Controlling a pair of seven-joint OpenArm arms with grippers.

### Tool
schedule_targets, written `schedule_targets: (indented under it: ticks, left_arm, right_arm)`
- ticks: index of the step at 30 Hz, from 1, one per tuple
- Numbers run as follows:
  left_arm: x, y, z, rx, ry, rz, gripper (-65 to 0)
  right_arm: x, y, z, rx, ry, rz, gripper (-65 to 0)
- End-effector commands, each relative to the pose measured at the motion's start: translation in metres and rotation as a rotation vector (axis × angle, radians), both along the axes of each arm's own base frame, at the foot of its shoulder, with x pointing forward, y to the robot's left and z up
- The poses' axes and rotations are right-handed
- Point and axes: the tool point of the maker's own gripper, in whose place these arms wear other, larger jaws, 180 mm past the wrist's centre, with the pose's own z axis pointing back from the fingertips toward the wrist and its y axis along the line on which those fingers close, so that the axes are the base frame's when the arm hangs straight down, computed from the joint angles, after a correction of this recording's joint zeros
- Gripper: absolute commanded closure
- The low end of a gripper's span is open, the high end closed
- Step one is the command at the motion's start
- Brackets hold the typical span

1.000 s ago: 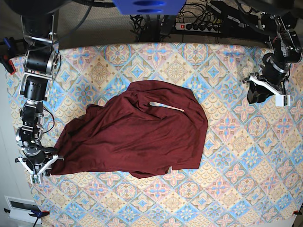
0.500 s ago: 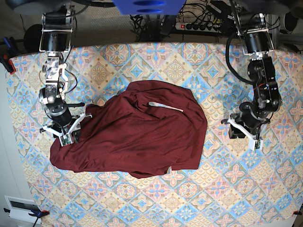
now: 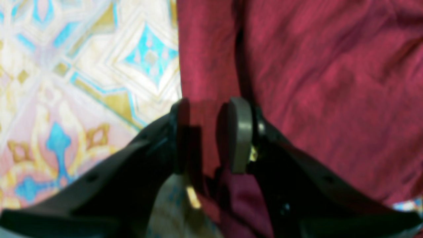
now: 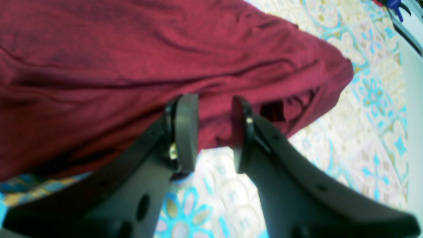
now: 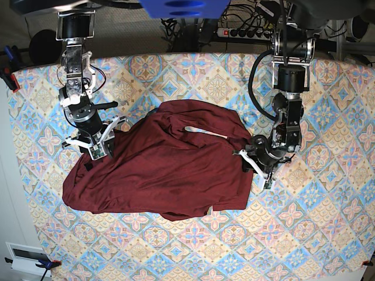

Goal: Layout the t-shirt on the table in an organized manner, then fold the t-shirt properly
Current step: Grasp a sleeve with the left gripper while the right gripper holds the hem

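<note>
Maroon t-shirt (image 5: 167, 170) heaped and creased mid-table (image 5: 304, 234), not yet spread. Soft, light knit, likely to drape and bunch; best taken at hems or shoulder edges. Left gripper (image 3: 210, 135) at its side edge, fingers (image 3: 239, 132) partly open with cloth between, grip uncertain. Right gripper (image 4: 214, 132) at the opposite edge, fingers (image 4: 186, 129) partly open, holding nothing.

Matt maroon knit t-shirt (image 5: 170, 170), patterned cloth-covered table (image 5: 304, 234), matt dark plastic fingers (image 4: 186, 132)
</note>
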Motion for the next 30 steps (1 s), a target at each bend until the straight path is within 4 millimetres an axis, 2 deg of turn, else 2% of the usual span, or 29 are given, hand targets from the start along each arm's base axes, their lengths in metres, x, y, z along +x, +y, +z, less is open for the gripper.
schedule_targets:
  ticks: [1, 8, 13, 15, 17, 20, 25, 27, 29, 30]
  left_arm:
    - [0.007, -0.003, 0.005, 0.006, -0.01, -0.002, -19.7]
    - [0.01, -0.006, 0.007, -0.038, -0.029, 0.014, -19.7]
    - [0.013, 0.019, 0.011, -0.085, -0.037, 0.115, -19.7]
    - [0.012, 0.015, 0.01, -0.079, -0.034, 0.101, -19.4]
    - [0.007, 0.003, 0.004, -0.065, -0.015, 0.06, -19.2]
    - [0.003, -0.013, -0.002, -0.036, 0.001, -0.006, -12.9]
    - [-0.014, -0.019, -0.018, -0.035, 0.049, -0.021, 0.0]
    - [-0.021, -0.016, -0.02, -0.038, 0.075, -0.018, 0.0]
    - [-0.028, -0.014, -0.013, -0.041, 0.051, -0.012, 0.0]
    - [-0.032, -0.003, -0.003, -0.034, 0.016, 0.009, 0.0]
  right_arm:
    - [0.01, -0.002, 0.02, -0.001, -0.067, 0.003, -16.1]
    - [0.01, -0.002, 0.02, -0.001, -0.066, 0.003, -16.1]
    - [0.01, -0.002, 0.02, -0.001, -0.066, 0.003, -16.1]
    - [0.01, -0.002, 0.02, 0.001, -0.067, 0.003, -16.1]
    - [0.01, -0.002, 0.02, 0.001, -0.067, 0.003, -16.1]
    - [0.01, -0.002, 0.02, 0.001, -0.067, 0.003, -16.1]
    - [0.01, -0.002, 0.02, 0.001, -0.067, 0.003, -16.1]
    - [0.01, -0.002, 0.02, 0.001, -0.067, 0.003, -16.1]
    - [0.01, -0.002, 0.02, 0.001, -0.067, 0.003, -16.1]
    - [0.01, -0.002, 0.02, 0.001, -0.067, 0.003, -16.1]
